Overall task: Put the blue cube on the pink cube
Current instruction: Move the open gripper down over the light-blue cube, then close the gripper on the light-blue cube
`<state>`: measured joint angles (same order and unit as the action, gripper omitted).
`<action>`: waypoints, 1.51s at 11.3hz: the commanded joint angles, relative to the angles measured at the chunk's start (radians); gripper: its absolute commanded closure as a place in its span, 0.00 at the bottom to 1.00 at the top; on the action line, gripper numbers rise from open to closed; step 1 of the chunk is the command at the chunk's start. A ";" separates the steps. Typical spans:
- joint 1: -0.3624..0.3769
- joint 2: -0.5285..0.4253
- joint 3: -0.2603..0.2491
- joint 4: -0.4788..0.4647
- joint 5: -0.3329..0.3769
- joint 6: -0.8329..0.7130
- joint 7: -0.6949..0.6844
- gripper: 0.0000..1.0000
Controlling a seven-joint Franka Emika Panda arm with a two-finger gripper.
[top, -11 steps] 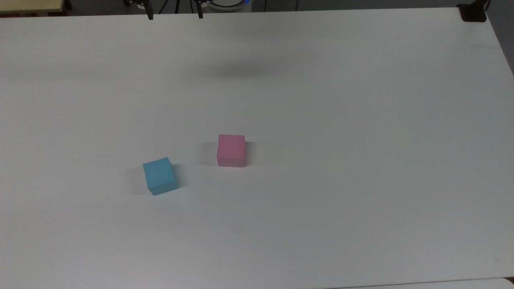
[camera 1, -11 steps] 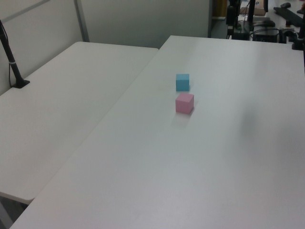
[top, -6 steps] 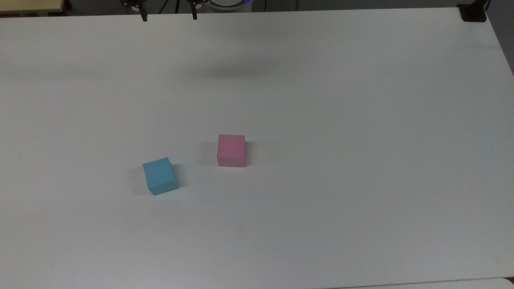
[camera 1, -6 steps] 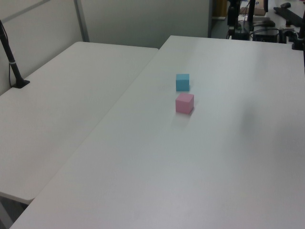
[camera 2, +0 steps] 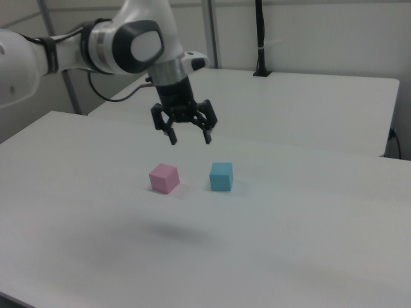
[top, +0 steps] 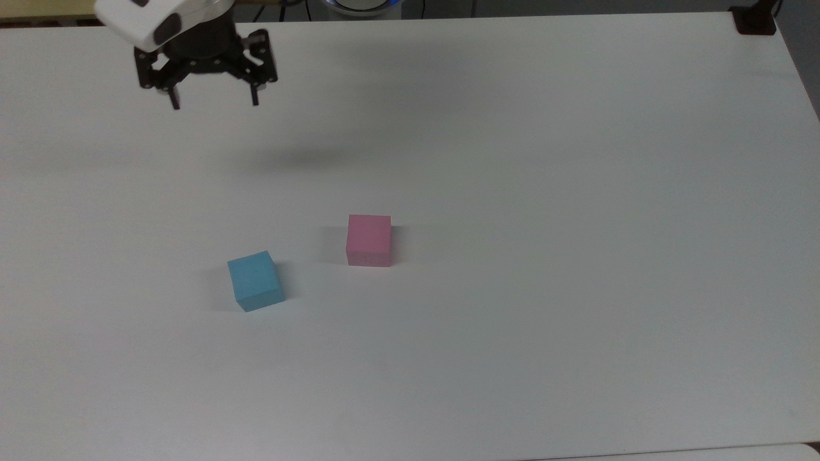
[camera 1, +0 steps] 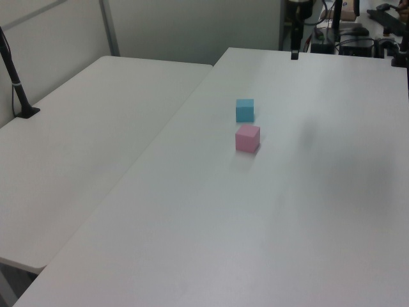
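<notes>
The blue cube (top: 255, 280) rests flat on the white table (top: 544, 192), left of the pink cube (top: 369, 240) in the top view. Both cubes stand apart, a small gap between them. In the left view the blue cube (camera 1: 245, 110) sits just beyond the pink cube (camera 1: 247, 138). In the right view the pink cube (camera 2: 164, 178) is left of the blue cube (camera 2: 221, 176). My gripper (top: 214, 102) hangs open and empty, high above the table, toward the far left of the top view. In the right view the gripper (camera 2: 190, 138) hovers above and in front of both cubes.
A black post base (top: 754, 22) sits at the table's far right corner in the top view. A second white table (camera 1: 83, 128) adjoins on the left view's left, with a black pole (camera 1: 16, 83) on it.
The gripper has come down and forward into the top view from the far edge, and shifted left. Both cubes have stayed where they were.
</notes>
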<state>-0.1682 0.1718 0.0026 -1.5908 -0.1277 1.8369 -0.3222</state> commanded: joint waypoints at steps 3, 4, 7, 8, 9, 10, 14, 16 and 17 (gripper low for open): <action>-0.014 0.152 -0.010 0.000 0.048 0.277 0.205 0.00; -0.014 0.190 -0.007 0.000 0.046 0.319 0.225 0.00; 0.013 0.270 -0.006 0.029 0.040 0.416 0.299 0.00; 0.015 0.299 -0.004 0.035 0.031 0.473 0.348 0.00; 0.022 0.317 -0.001 0.038 0.011 0.492 0.376 0.00; 0.029 0.334 0.000 0.055 -0.001 0.499 0.396 0.00; 0.047 0.409 0.002 0.086 -0.058 0.579 0.466 0.00; 0.053 0.454 0.004 0.107 -0.118 0.596 0.500 0.00; 0.056 0.480 0.005 0.129 -0.127 0.596 0.506 0.00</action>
<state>-0.1230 0.5932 0.0066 -1.5179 -0.2105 2.4195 0.1413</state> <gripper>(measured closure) 0.000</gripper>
